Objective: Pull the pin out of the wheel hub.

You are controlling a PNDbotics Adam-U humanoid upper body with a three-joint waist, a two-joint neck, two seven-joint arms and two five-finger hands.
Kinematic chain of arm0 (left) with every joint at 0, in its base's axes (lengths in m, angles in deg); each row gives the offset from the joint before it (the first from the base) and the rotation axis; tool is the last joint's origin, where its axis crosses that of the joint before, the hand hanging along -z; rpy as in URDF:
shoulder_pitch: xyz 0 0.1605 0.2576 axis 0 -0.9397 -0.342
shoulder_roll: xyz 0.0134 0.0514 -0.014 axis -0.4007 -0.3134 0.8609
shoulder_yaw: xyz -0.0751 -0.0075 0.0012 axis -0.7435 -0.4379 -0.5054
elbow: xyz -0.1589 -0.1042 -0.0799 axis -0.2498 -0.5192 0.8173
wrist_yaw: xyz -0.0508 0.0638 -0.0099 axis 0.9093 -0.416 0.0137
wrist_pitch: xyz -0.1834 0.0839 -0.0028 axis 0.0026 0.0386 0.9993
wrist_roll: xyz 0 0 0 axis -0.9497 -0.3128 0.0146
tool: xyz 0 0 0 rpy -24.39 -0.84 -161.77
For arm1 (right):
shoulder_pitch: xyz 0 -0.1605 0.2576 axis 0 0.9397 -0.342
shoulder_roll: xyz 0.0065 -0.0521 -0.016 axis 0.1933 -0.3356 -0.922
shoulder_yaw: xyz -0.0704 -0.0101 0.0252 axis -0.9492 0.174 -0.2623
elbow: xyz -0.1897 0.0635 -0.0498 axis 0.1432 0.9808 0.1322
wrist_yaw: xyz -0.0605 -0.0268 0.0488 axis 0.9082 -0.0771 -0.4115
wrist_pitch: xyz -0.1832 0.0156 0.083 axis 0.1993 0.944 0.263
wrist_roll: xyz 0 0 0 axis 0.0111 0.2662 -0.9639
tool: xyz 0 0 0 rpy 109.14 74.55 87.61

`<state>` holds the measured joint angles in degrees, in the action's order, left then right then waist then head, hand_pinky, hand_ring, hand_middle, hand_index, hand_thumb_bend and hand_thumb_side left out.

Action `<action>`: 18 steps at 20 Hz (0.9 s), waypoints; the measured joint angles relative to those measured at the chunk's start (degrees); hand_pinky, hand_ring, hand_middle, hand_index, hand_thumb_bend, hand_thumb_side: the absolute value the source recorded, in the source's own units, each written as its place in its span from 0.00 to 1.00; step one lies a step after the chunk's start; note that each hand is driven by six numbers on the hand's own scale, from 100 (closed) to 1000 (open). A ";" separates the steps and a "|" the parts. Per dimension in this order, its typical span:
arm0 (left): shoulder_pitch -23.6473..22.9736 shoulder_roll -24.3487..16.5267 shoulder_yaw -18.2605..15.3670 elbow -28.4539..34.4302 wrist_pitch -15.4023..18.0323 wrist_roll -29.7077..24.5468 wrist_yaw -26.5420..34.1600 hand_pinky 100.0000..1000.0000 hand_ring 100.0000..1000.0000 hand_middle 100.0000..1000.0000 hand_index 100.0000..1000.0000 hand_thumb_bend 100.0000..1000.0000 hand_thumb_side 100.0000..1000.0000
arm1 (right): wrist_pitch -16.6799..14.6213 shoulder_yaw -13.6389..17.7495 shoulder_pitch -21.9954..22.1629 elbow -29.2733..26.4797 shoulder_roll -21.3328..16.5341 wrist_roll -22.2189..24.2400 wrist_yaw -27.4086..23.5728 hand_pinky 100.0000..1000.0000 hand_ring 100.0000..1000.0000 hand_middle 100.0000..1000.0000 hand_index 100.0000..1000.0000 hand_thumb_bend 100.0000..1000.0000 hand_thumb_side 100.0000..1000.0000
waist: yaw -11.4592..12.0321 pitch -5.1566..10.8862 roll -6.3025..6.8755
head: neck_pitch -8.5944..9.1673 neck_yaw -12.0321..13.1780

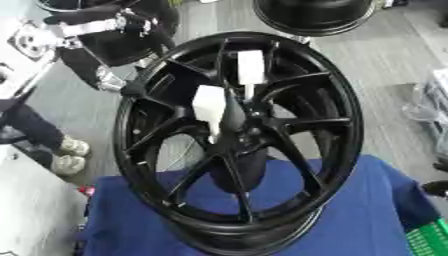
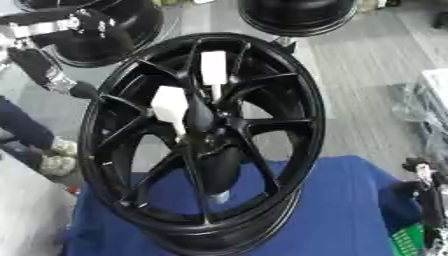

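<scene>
Lying nearly flat in the left eye view, the wheel hub (image 1: 241, 145) leaned a little on the blue-covered tabletop (image 1: 372, 210), its open face turned up toward the camera, which probably kept the centre within reach. Two white pins sat among the spokes near the middle: the upper pin (image 1: 250, 67) had its thin shaft pointing down at the centre, and the lower pin (image 1: 208, 104) lay just left of it, its shaft running into the dark boss. The left hand (image 1: 131, 90) met the rim at its upper left, seemingly moving in toward the white pins; whether it was spread or curled could not be told, black against black. A green crate (image 1: 432, 241) showed at the lower right corner.

In the right eye view, both pins stood clear of any hand, so neither looked pulled yet. A dark shape at the lower right edge seemed to be the right hand (image 2: 426, 192), well apart from the hub; its state could not be told. More wheels (image 2: 297, 15) lay on the floor beyond. No brand, label or writing could be read anywhere.
</scene>
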<state>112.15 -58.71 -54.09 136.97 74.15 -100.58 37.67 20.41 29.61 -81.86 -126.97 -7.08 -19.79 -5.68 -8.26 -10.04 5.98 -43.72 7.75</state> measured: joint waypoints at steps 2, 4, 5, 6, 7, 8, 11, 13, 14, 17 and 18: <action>0.64 1.09 0.10 -1.12 0.01 0.01 -0.91 0.69 0.63 0.69 0.79 0.57 0.54 | 0.02 0.00 0.01 0.00 0.00 0.02 0.01 0.53 0.45 0.70 0.76 0.00 0.92 | 0.00 0.00 -0.06 | 0.00 0.10; 1.10 2.06 0.33 -1.99 0.01 0.01 -1.63 0.69 0.62 0.68 0.79 0.57 0.55 | 0.02 -0.01 0.03 0.00 0.00 0.03 0.01 0.53 0.45 0.70 0.76 0.00 0.92 | -0.01 0.00 -0.13 | 0.00 0.24; 1.30 2.51 0.39 -2.32 0.01 0.01 -1.96 0.69 0.62 0.68 0.79 0.57 0.55 | 0.02 -0.01 0.03 -0.01 0.00 0.04 0.02 0.53 0.45 0.70 0.76 0.00 0.92 | -0.02 0.00 -0.14 | 0.00 0.28; 1.54 2.93 0.55 -2.60 0.00 0.00 -2.15 0.69 0.62 0.68 0.79 0.57 0.55 | 0.02 -0.01 0.04 -0.01 0.00 0.04 0.02 0.53 0.45 0.70 0.76 0.00 0.92 | -0.04 0.00 -0.14 | 0.00 0.30; 1.76 3.34 0.70 -2.84 0.00 0.00 -2.32 0.69 0.62 0.68 0.79 0.56 0.55 | 0.02 -0.01 0.04 -0.01 0.00 0.05 0.02 0.53 0.45 0.70 0.76 0.00 0.92 | -0.06 0.00 -0.14 | 0.00 0.35; 1.94 3.71 0.84 -2.94 0.00 0.00 -2.46 0.69 0.62 0.67 0.79 0.56 0.55 | 0.02 -0.01 0.05 -0.01 0.00 0.06 0.02 0.53 0.45 0.70 0.76 0.00 0.92 | -0.07 0.00 -0.15 | 0.00 0.42; 2.45 4.64 1.42 -3.18 -0.03 -0.03 -2.50 0.69 0.61 0.67 0.79 0.56 0.55 | 0.02 -0.02 0.05 -0.01 0.00 0.07 0.02 0.53 0.45 0.70 0.76 0.00 0.92 | -0.12 0.00 -0.15 | 0.00 0.59; 2.71 5.02 1.78 -3.18 -0.04 -0.04 -2.50 0.69 0.61 0.66 0.79 0.56 0.56 | 0.00 -0.02 0.05 -0.01 0.00 0.10 0.02 0.53 0.45 0.70 0.76 0.00 0.92 | -0.18 0.00 -0.15 | 0.00 0.71; 2.71 5.20 2.01 -3.18 -0.04 -0.04 -2.50 0.68 0.61 0.66 0.78 0.56 0.56 | -0.04 -0.02 0.04 -0.01 0.00 0.15 0.02 0.53 0.45 0.70 0.76 0.00 0.92 | -0.20 0.00 -0.15 | 0.00 0.72; 2.71 5.35 2.73 -3.18 -0.04 -0.04 -2.49 0.68 0.60 0.66 0.78 0.56 0.56 | -0.07 -0.02 0.03 -0.01 0.00 0.22 0.02 0.53 0.45 0.70 0.76 0.00 0.92 | -0.29 0.00 -0.15 | 0.00 0.75; 2.71 5.55 2.95 -3.17 -0.04 -0.04 -2.48 0.68 0.60 0.66 0.78 0.56 0.57 | -0.07 -0.03 0.02 -0.01 0.00 0.26 0.02 0.53 0.45 0.70 0.76 0.00 0.92 | -0.33 0.00 -0.14 | 0.00 0.76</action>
<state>114.86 -53.16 -51.14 133.80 74.11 -100.62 35.19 20.34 29.58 -81.84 -126.97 -7.08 -19.52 -5.65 -8.59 -10.04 5.83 -43.72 8.51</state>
